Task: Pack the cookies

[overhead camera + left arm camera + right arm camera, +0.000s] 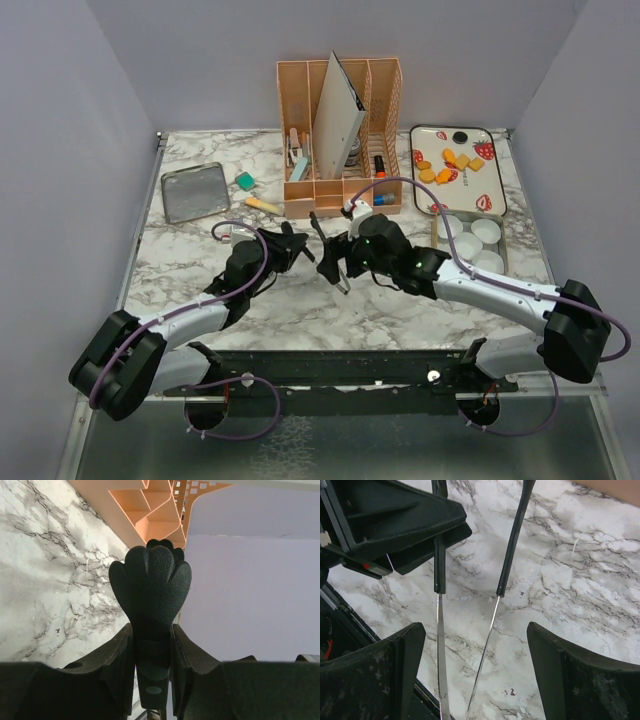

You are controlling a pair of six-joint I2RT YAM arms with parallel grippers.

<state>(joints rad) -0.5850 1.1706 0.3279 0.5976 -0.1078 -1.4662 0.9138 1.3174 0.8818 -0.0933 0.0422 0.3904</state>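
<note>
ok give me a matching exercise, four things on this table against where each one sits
Things:
1 cookies
2 tongs
3 silver tin
4 white paper cups

Places:
a far left side, lying flat
b on the strawberry tray
c right side, just nearer than that tray
d clamped in the left gripper

Pairs: 1-b, 2-d, 3-a, 4-c

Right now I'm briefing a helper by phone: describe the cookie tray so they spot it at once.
Find the peach desk organiser at the back of the marble table. Just right of it lies a white tray carrying orange-yellow cookies. Its red strawberry prints set it apart from the plain grey tin far left and the white cups in front.
</note>
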